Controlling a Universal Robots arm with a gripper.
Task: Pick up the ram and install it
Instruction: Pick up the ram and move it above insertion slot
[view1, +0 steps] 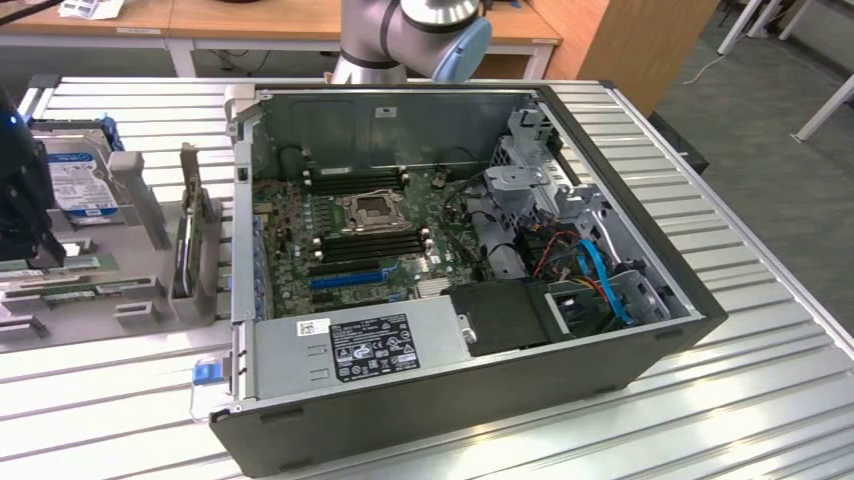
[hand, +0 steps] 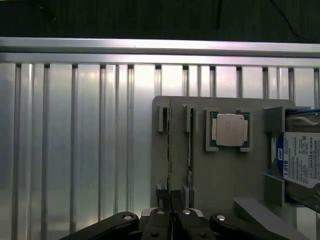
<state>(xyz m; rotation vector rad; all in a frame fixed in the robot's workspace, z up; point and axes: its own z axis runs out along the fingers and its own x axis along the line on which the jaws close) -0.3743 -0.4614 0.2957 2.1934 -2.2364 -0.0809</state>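
Note:
Two rams are on edge, one in a slot of a grey holder tray and one held above it. One ram runs straight into my gripper, whose fingers press close on either side of its near end; it is already lifted out of its slot. The second ram stands parallel beside it. At the exterior view's left my gripper hangs low over the tray, with thin green sticks below it. The open computer case lies beside the tray, with the motherboard's dark memory slots by the CPU socket.
A processor chip and a hard drive with a blue-white label sit in the same tray. A broader green expansion card stands upright between tray and case. Cables and a drive cage crowd the case's right side. Ribbed metal table surrounds everything.

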